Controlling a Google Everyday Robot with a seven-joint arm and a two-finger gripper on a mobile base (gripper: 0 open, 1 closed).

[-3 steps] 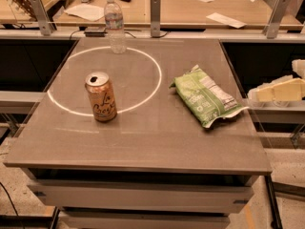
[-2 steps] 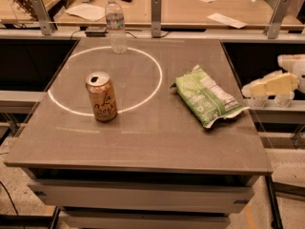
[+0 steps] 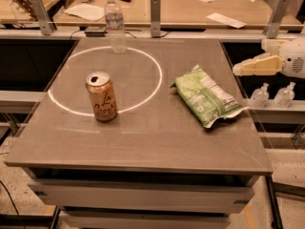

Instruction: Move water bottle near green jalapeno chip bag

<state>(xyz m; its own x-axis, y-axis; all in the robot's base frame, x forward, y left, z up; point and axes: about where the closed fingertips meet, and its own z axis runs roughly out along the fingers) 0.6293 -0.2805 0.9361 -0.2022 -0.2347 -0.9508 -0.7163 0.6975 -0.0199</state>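
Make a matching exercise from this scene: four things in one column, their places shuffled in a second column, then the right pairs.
Things:
1. water bottle
2. soda can
3. green jalapeno chip bag
4. gripper

Places:
A. lying on the right half of the table
B. in the air by the table's right edge
C. standing at the far arc of the white ring
D. standing at the white ring's near arc

Pairs: 1-C, 2-D, 3-A, 4-B

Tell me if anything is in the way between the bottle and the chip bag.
Nothing visible. The can stands nearer the camera than the bottle, off the line to the chip bag. The gripper hovers off the right edge of the table.
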